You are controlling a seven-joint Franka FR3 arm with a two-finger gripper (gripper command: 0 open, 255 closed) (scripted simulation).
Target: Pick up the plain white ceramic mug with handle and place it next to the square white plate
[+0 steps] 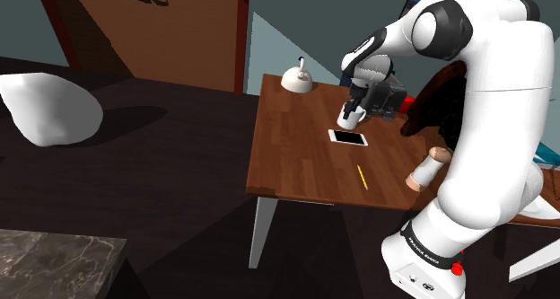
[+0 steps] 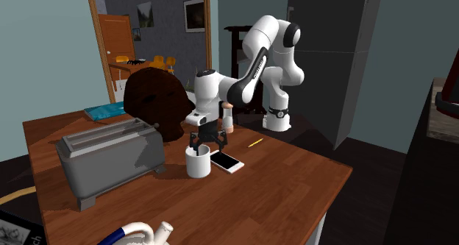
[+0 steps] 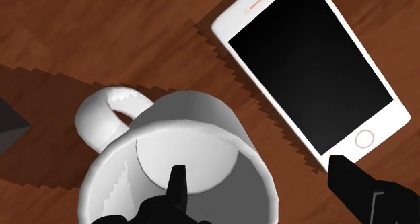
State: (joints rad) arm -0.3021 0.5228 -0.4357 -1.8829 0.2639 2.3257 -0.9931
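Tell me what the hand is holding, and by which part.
Nothing is held: the open hand straddles the wall of the mug, one finger inside, one outside.

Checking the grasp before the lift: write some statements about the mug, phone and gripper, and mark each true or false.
1. The mug stands upright on the table. True.
2. The phone lies screen down. False: its black screen faces up.
3. The gripper is shut on the mug's handle. False: it is open, with one finger inside the mug and the other outside the rim. The handle is free.
4. The phone lies beside the mug. True.
5. A toaster stands on the table. True.
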